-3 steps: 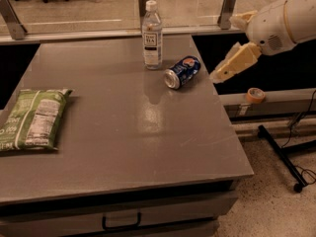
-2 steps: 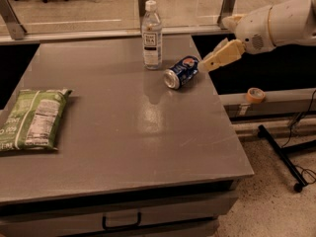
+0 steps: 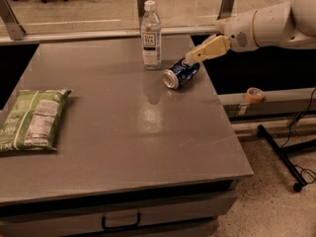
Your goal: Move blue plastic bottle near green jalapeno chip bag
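The blue plastic bottle, clear with a white cap and white label, stands upright at the far middle of the grey table. The green jalapeno chip bag lies flat at the table's left edge, label panel up. My gripper reaches in from the right on a white arm, its beige fingers just above the far end of a blue soda can lying on its side. The gripper is to the right of the bottle, apart from it, and holds nothing.
A roll of orange tape sits on a ledge right of the table. A black stand base is on the floor at the right. A glass-and-post rail runs along the table's far edge. A drawer handle shows at the front.
My arm has swung left over the table's right edge, bringing the gripper from beside the table to just above the soda can. Bottle, can and bag have not moved.
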